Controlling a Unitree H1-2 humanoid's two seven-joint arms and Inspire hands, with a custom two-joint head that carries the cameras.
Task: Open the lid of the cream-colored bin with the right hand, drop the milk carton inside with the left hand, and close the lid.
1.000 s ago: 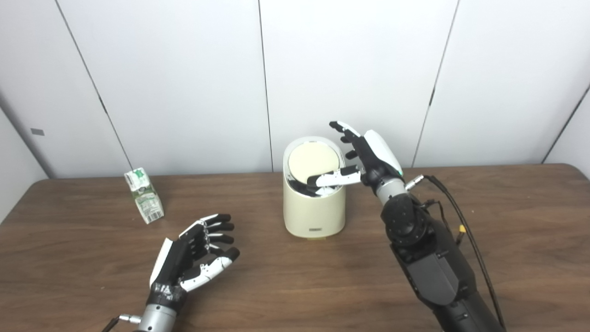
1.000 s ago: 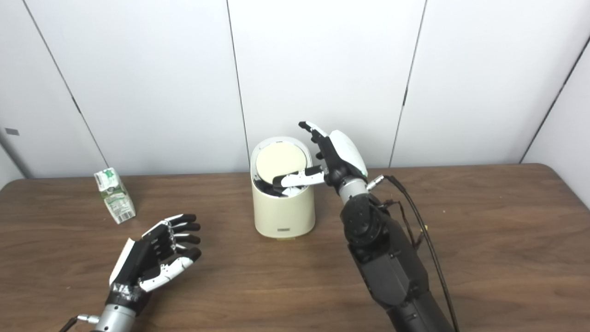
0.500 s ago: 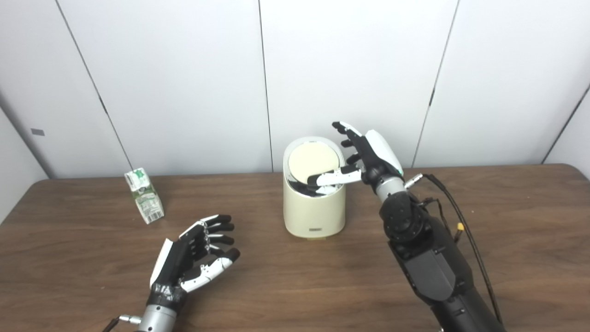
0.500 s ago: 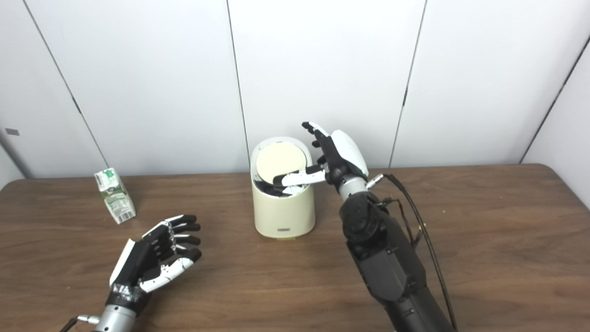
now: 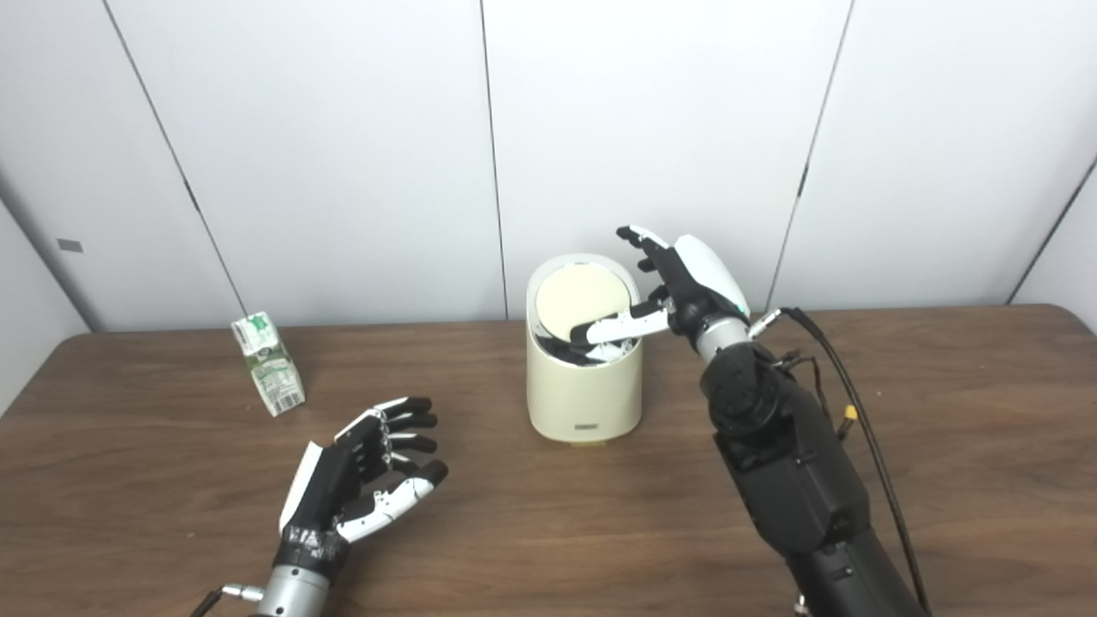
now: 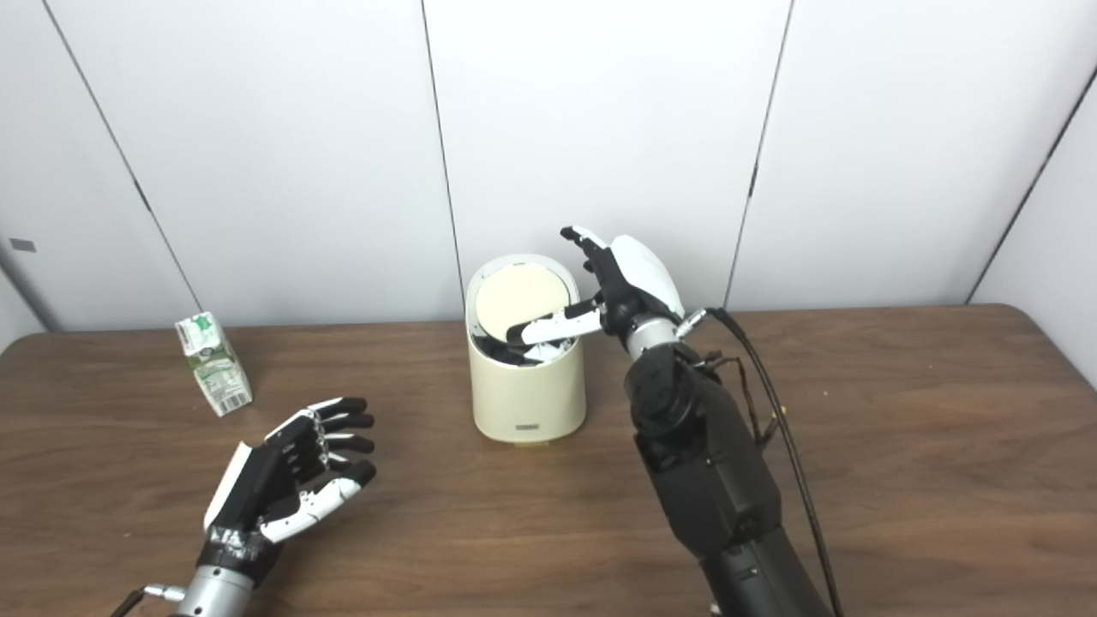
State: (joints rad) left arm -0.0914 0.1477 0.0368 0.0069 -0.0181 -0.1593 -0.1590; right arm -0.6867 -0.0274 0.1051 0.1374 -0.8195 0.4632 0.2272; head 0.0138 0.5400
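Right hand (image 5: 677, 287), fingers spread, is tilting the bin's (image 5: 584, 390) lid (image 5: 583, 300) while the open left hand (image 5: 364, 480) is waiting; the milk carton (image 5: 267, 363), probably light and crushable, wants gripping across its flat sides.

The bin (image 5: 584, 390) is a cream, rounded-wall tub standing upright near the middle of the table's far half. Its round lid (image 5: 583, 300) is tipped up at the back, its pale face turned forward, leaving a dark gap at the front of the mouth. The carton (image 5: 267, 363), small, white and green, stands slightly tilted well to the bin's left.
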